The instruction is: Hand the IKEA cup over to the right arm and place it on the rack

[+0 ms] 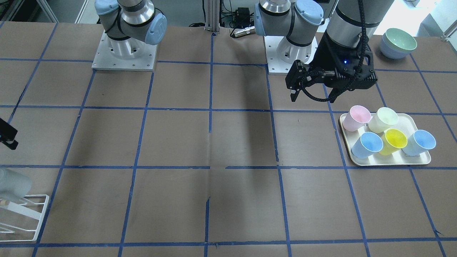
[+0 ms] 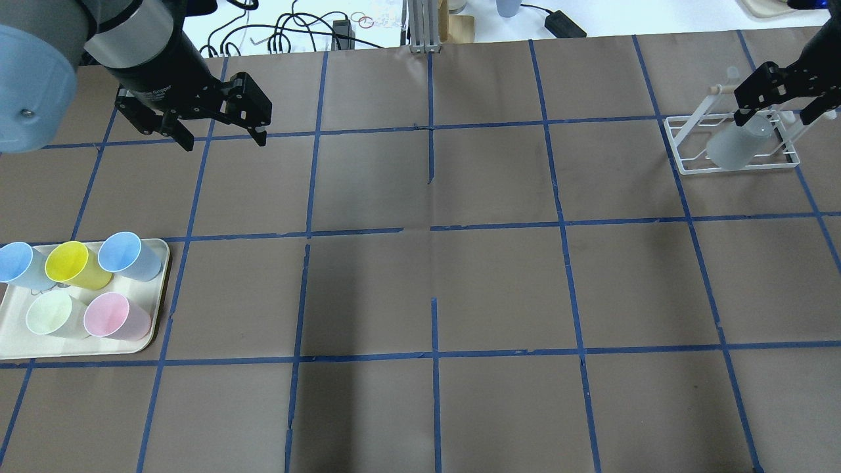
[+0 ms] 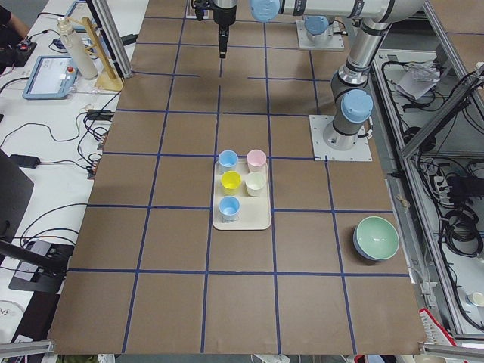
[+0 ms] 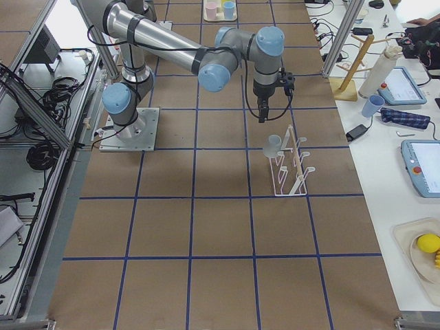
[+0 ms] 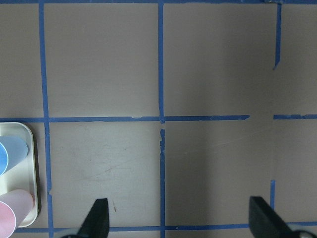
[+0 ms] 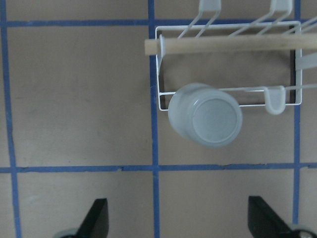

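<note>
The pale grey IKEA cup [image 2: 734, 148] hangs upside down on the white wire rack [image 2: 683, 141] at the table's far right. In the right wrist view the cup [image 6: 205, 115] shows its base, next to the rack [image 6: 158, 64] and its wooden bar. My right gripper [image 2: 772, 119] is open and empty above the cup, not touching it; its fingertips [image 6: 96, 218] frame bare table. My left gripper [image 2: 223, 141] is open and empty over the table beyond the tray; it also shows in the left wrist view [image 5: 179, 220] and the front view [image 1: 313, 98].
A cream tray [image 2: 13, 341] on the left side holds two light blue cups, a yellow one [image 2: 75, 265], a pale green one and a pink one [image 2: 112, 316]. Stacked green and blue bowls [image 1: 398, 43] stand near the left arm's base. Blue tape lines grid the brown table.
</note>
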